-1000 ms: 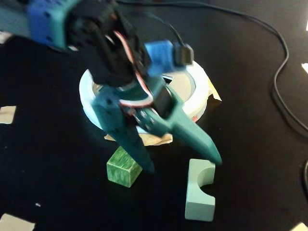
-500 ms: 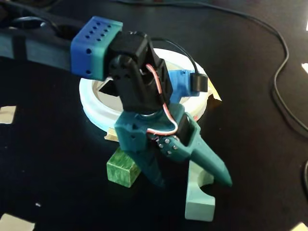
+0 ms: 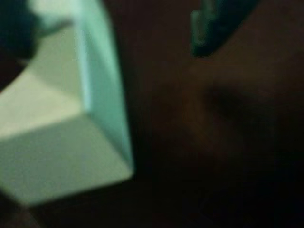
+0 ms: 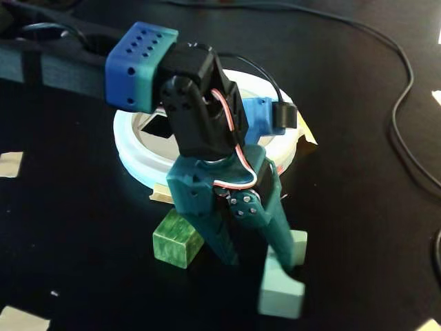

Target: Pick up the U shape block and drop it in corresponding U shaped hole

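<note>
hand (image 4: 258, 262) open, fingers astride the middle of the u shape block (image 4: 281, 293) on the black desk (image 4: 358, 227); not yet closed on it. block's long axis ran away from the white-ringed disc (image 4: 134, 152); green cube (image 4: 176, 238) just left.

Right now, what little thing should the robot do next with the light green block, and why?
Probably squeeze the fingers the rest of the way shut. In the fixed view they reach down to the table on either side of the U shape block, one toward the green cube and one at the block's right edge, and the block looks blurred, as if nudged. The grip doesn't look firm, so lifting should wait.
</note>
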Controlling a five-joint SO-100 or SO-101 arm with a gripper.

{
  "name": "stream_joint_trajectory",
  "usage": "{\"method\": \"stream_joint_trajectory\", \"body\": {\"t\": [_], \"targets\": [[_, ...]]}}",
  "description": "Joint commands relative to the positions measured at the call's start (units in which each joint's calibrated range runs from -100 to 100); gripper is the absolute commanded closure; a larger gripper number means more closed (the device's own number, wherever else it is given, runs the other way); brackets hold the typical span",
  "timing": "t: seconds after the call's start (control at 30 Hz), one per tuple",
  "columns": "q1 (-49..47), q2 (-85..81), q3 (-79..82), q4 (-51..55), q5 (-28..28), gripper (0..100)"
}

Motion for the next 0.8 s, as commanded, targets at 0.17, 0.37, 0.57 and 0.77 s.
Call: {"method": "stream_joint_trajectory", "body": {"t": [0.17, 0.37, 0.57, 0.77], "targets": [[-0.6, -1.0, -5.3, -0.7, -0.3, 71], [-0.5, -1.0, -5.3, -0.7, -0.4, 82], [-0.4, -1.0, -5.3, -0.4, -0.4, 93], [0.0, -1.2, -5.3, 0.3, -0.5, 93]]}}
